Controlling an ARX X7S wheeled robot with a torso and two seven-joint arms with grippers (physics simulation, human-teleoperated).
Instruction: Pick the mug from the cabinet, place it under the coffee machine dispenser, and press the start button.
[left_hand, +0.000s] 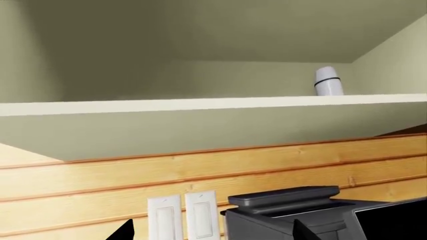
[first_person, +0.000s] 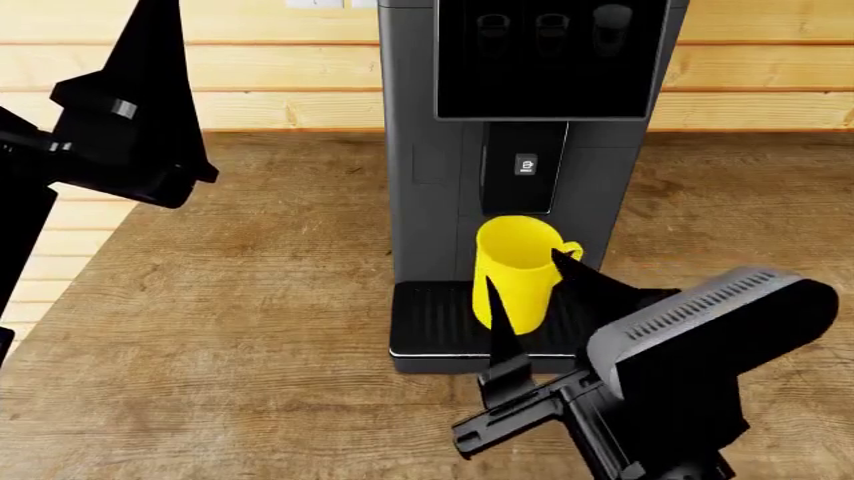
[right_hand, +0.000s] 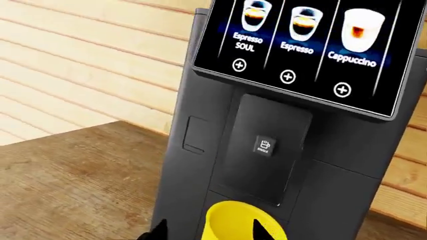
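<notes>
The yellow mug stands upright on the ribbed drip tray, right under the black dispenser block of the dark grey coffee machine. My right gripper is open, with one finger on each side of the mug. In the right wrist view the mug's rim shows below the dispenser, and the right gripper has a gap between one finger and the mug. The glossy panel shows drink icons with round plus buttons. My left gripper is raised high at the left, open and empty; its fingertips stand wide apart in the left wrist view.
The machine stands on a wooden counter against a plank wall. The left wrist view shows the cabinet shelf with a white cylinder with a black band on it, two white wall switches and the machine's top.
</notes>
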